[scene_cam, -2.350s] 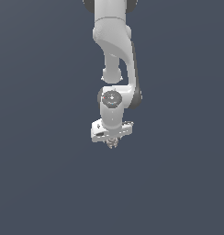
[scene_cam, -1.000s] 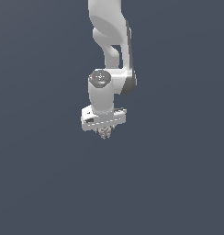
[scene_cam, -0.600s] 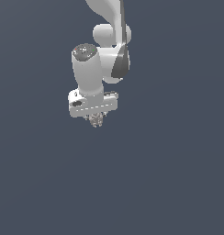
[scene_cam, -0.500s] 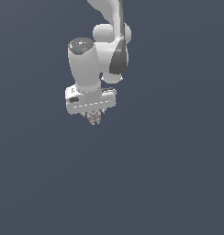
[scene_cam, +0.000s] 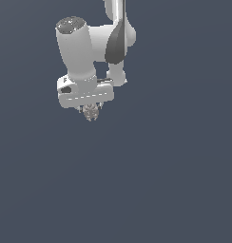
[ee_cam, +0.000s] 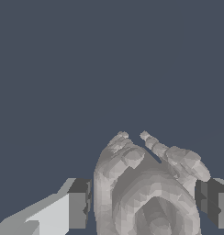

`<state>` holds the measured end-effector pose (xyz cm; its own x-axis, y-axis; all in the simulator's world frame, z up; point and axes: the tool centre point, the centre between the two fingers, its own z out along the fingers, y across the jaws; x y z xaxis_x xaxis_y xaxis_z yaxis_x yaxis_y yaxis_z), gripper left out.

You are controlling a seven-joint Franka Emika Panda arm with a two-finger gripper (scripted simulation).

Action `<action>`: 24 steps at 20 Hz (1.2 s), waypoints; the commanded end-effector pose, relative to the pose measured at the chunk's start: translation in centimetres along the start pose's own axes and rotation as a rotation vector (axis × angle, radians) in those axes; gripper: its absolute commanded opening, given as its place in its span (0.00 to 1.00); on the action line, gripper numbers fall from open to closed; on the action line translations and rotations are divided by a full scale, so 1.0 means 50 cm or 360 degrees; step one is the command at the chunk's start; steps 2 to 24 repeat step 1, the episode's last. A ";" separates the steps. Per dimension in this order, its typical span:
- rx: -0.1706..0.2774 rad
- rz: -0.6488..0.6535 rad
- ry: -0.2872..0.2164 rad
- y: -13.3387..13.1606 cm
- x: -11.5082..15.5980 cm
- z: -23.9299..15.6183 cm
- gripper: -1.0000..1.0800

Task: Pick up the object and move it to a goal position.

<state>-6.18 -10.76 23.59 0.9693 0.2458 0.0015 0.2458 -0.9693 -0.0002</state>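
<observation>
While clamped between both jaws, the object, aloft.

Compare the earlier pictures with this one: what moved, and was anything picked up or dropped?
The gripper has carried the lump up and toward the exterior view's left, with the arm swinging that way and looming larger. Nothing was picked up or dropped: the lump stayed clamped between the fingers throughout.

The white arm comes down from the top and points at the floor. The gripper hangs at its end, under a flat white bar. Its jaws are pressed on both sides of the lump, holding it up.
</observation>
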 end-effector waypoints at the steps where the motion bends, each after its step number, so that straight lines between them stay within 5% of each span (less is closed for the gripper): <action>1: 0.0001 -0.0001 -0.0002 0.002 -0.003 -0.005 0.00; 24: 0.0001 -0.0001 -0.0002 0.002 -0.003 -0.005 0.00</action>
